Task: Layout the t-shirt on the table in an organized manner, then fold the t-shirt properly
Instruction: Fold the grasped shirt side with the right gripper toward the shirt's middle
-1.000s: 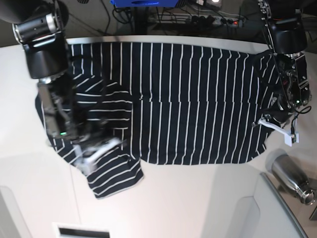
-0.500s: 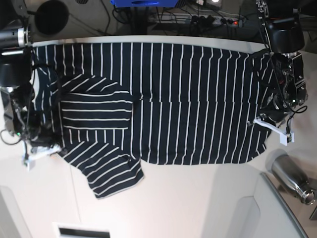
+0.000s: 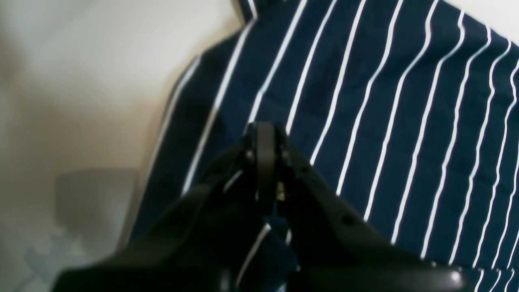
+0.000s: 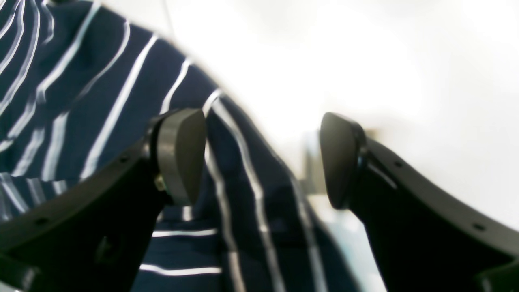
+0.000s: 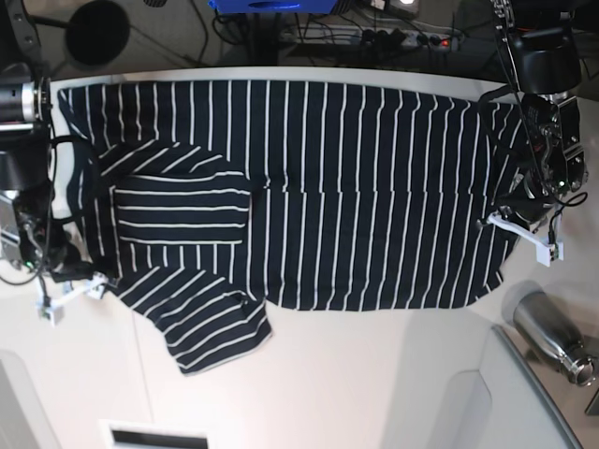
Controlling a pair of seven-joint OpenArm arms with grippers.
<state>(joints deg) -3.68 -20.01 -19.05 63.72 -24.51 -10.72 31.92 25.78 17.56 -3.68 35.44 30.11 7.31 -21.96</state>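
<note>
T-shirt [image 5: 356, 187] lay spread on table [image 5: 374, 374], left gripper [image 3: 265, 150] clamped on its fabric edge, right gripper [image 4: 263, 158] gaped wide, holding nothing.

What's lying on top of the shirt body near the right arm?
A folded-over sleeve lies on the t-shirt, stripes running crosswise. The layers beneath that fold, and the table under the shirt, are covered.

t-shirt [image 5: 328, 187] flat on table [image 5: 374, 374]
</note>
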